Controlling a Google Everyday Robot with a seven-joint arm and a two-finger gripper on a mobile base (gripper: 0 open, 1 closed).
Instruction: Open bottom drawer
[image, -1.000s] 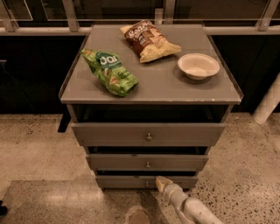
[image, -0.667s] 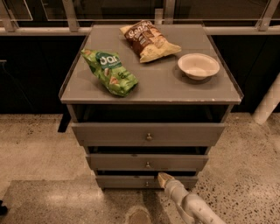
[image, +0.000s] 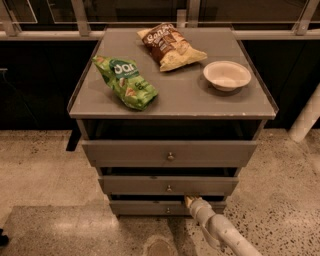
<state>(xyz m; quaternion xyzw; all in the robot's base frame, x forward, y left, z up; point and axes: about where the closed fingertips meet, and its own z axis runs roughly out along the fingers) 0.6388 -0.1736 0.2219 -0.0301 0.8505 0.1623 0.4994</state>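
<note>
The grey cabinet has three drawer fronts. The bottom drawer (image: 145, 207) is the narrowest and lowest, with a small round metal knob (image: 167, 210) at its centre. My gripper (image: 189, 201) comes in from the lower right on a white arm (image: 220, 232). Its tip sits at the top edge of the bottom drawer, just right of the knob. The middle drawer (image: 168, 186) and the top drawer (image: 170, 153) are above it.
On the cabinet top (image: 200, 97) lie a green chip bag (image: 125, 82), a brown chip bag (image: 170, 46) and a white bowl (image: 227, 75). Speckled floor surrounds the cabinet. A white post (image: 306, 117) stands at the right. A dark wall and rail are behind.
My gripper has moved forward and slightly down, its tip still by the top edge of the bottom drawer front near the knob.
</note>
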